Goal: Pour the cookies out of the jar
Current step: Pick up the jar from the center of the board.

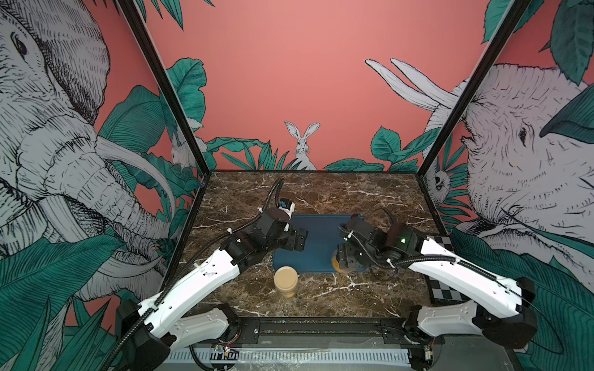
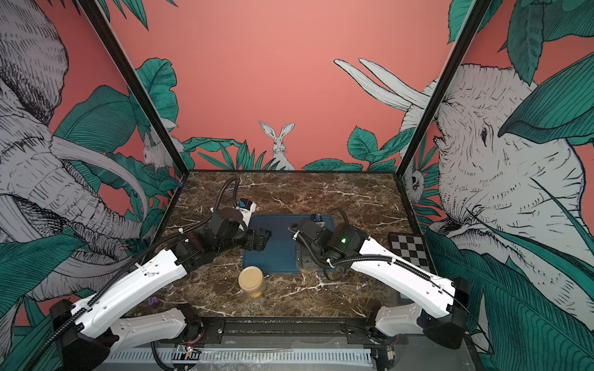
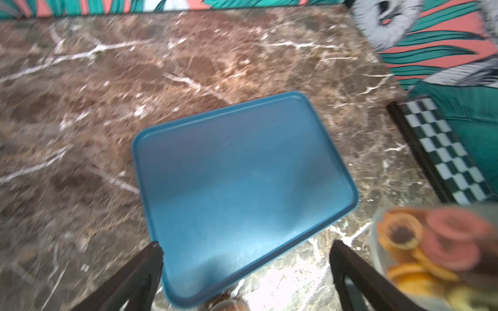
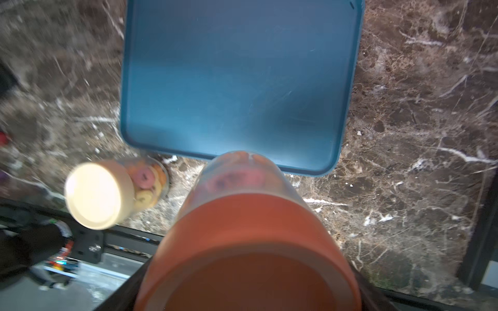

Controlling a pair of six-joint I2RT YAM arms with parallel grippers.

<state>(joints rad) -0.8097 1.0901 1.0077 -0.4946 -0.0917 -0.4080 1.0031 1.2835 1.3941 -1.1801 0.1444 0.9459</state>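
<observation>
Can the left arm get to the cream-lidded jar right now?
Likely yes: the left gripper is open and empty over the tray, and the cream-lidded jar stands clear on the table nearby.

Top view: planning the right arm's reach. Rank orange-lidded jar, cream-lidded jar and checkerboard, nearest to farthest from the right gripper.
1. orange-lidded jar, within the right gripper.
2. cream-lidded jar, on the table to its left.
3. checkerboard, at the table's right edge.

The left arm reaches in from seven o'clock, left gripper [image 1: 301, 239] gaping empty toward three, while the right arm, from five, bends down, right gripper [image 1: 341, 261] clasping the orange-lidded jar [image 4: 242, 242].
</observation>
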